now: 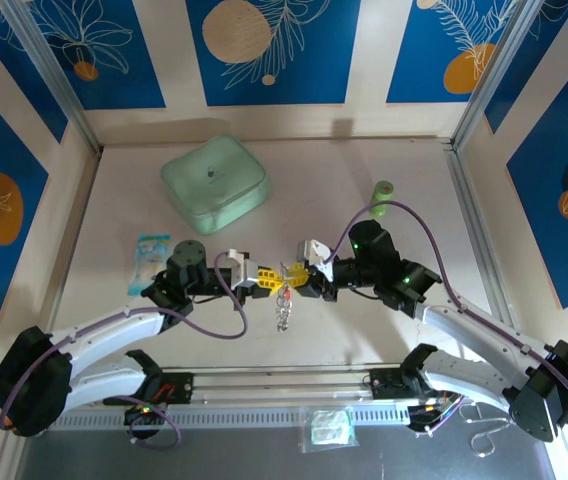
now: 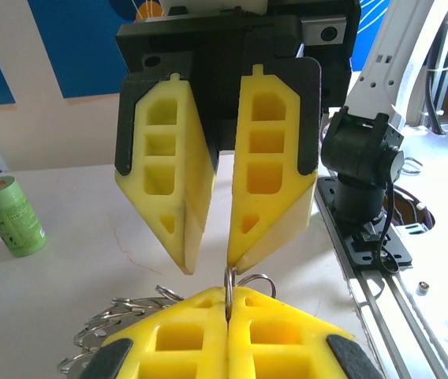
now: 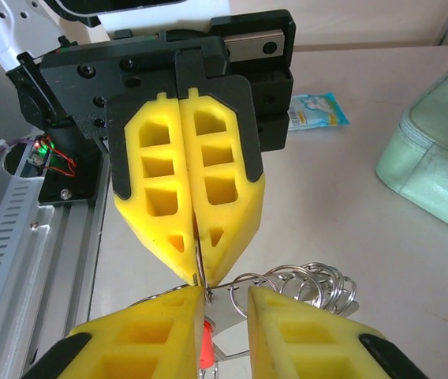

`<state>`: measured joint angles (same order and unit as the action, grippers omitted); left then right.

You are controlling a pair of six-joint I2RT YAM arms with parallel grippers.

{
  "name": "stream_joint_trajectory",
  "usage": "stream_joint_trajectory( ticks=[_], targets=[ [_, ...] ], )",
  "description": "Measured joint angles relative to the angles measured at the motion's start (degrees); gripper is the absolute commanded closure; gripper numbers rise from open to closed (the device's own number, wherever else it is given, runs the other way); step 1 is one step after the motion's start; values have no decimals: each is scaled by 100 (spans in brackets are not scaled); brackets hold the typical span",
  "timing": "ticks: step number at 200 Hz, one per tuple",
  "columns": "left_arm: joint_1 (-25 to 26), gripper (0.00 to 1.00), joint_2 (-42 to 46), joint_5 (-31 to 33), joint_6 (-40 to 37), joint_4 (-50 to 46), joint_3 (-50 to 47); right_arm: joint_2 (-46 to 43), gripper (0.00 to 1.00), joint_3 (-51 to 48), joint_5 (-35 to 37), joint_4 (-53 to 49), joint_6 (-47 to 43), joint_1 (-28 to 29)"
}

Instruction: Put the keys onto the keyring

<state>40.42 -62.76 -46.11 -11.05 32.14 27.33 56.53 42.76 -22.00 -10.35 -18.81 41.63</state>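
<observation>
left gripper (image 2: 228, 298): fully closed, its tips pinching one thin wire turn of the keyring, seen edge-on.
right gripper (image 3: 225, 294): jaws a narrow gap apart, tip to tip with the left gripper. Nothing is gripped between them.
keyring (image 3: 307, 283): silver loops bunched at 3 o'clock of the closed tips in the right wrist view. In the top view it trails toward 6 o'clock from where the fingertips meet, near mid-table.
red key (image 3: 206, 347): a red sliver against the inner face of one right-gripper finger, cut off by the frame's lower edge, so its shape is unreadable.
hard to make out: from above, the meeting tips are yellow on yellow and too small to sort.
mint case (image 1: 214, 182): at 11 o'clock of the grippers, well apart. It is cropped at the edge of the right wrist view.
green roll (image 1: 384, 189): at 1 o'clock, standing upright.
packet (image 1: 152, 252): at 9 o'clock, just beside the left arm's wrist, print too small to read.
</observation>
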Motion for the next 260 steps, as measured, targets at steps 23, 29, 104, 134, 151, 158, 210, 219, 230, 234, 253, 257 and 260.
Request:
stream_joint_trajectory(
  ticks=[23,29,104,134,151,158,210,219,230,234,253,257,260],
  targets=[
    [0,100,0,-2,0,0,0,17,77,4,-66,-7,-13,0],
    [0,100,0,-4,0,-2,0,33,76,20,-81,-31,-20,0],
    [24,100,0,-20,0,0,-11,109,76,52,-197,-87,-22,4],
    [26,100,0,-20,0,-2,-11,114,79,52,-201,-107,-22,13],
    [26,100,0,-24,0,0,-11,142,82,52,-203,-101,-24,37],
    [26,100,0,-26,0,0,-11,168,83,52,-205,-98,-28,46],
    [20,99,-26,0,24,-7,-72,262,100,66,-177,-168,-125,81],
    [22,87,-24,17,13,-37,-72,260,100,83,-133,-210,-151,90],
    [24,80,4,46,-28,-153,-57,262,100,129,-44,-293,-197,118],
    [31,80,24,63,-94,-214,-46,262,100,153,-17,-350,-232,127],
    [59,79,136,188,-330,-734,114,297,100,367,155,-748,-424,164],
    [63,79,155,225,-398,-870,166,313,100,422,195,-826,-459,173],
    [66,79,166,247,-452,-951,203,334,100,479,219,-898,-507,186]
  ],
)
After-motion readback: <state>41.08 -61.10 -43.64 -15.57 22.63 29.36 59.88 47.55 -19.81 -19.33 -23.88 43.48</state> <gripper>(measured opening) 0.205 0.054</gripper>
